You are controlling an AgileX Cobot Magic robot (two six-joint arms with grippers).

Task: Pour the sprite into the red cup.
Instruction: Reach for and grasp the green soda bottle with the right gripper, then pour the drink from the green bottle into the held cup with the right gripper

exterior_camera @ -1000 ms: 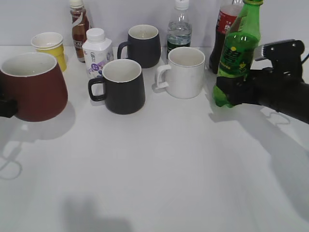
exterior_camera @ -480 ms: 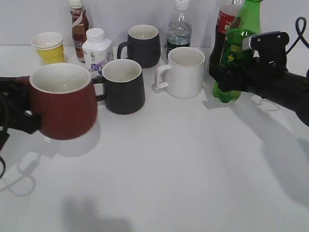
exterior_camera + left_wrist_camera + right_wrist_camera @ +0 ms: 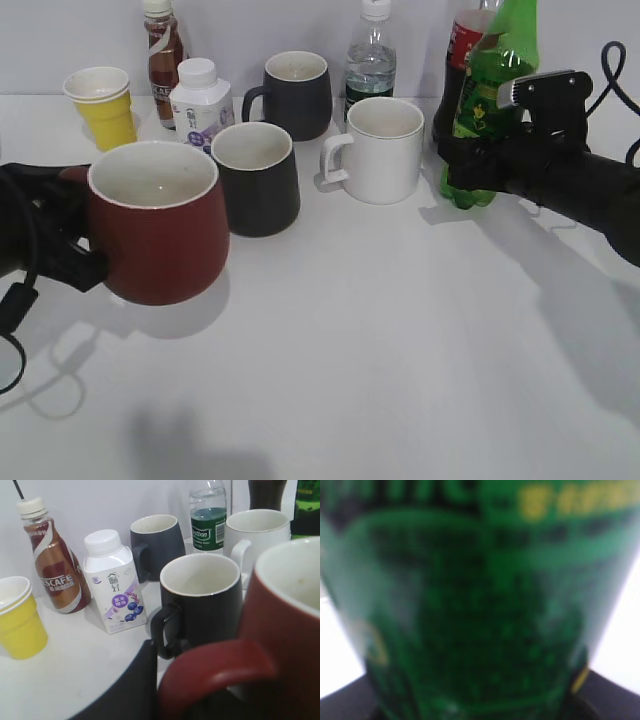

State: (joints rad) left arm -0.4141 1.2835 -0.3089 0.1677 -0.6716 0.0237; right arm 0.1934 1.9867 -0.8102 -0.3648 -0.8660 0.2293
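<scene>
At the left edge of the exterior frame, the left pincer [image 3: 55,245] pinches the red cup [image 3: 160,225] by its handle side; the cup is upright, mouth up, white interior visible, its base well clear of the white bench [image 3: 380,340], with its shadow beneath; it does not touch the bench. In the left wrist view the red cup [image 3: 280,645] fills the lower right, its loop handle arching over the dark pincer body. Just right of the cup in the exterior frame stands a black mug [image 3: 255,178]; a second black mug [image 3: 296,94] is behind it, and a white mug [image 3: 380,148] sits centre-right. Upper left: a yellow paper cup [image 3: 100,105], a brown coffee bottle [image 3: 162,55] and a small white milk bottle [image 3: 200,100]. A clear water bottle [image 3: 372,55] stands at top centre. At the upper right, the right pincer [image 3: 478,165] is clamped around the lower body of the sprite [image 3: 490,100], which is roughly upright, its base close to the bench, beside a dark cola bottle [image 3: 460,70]. The right wrist view shows only blurred green label of the sprite [image 3: 480,610] between the dark pincer tips.
</scene>
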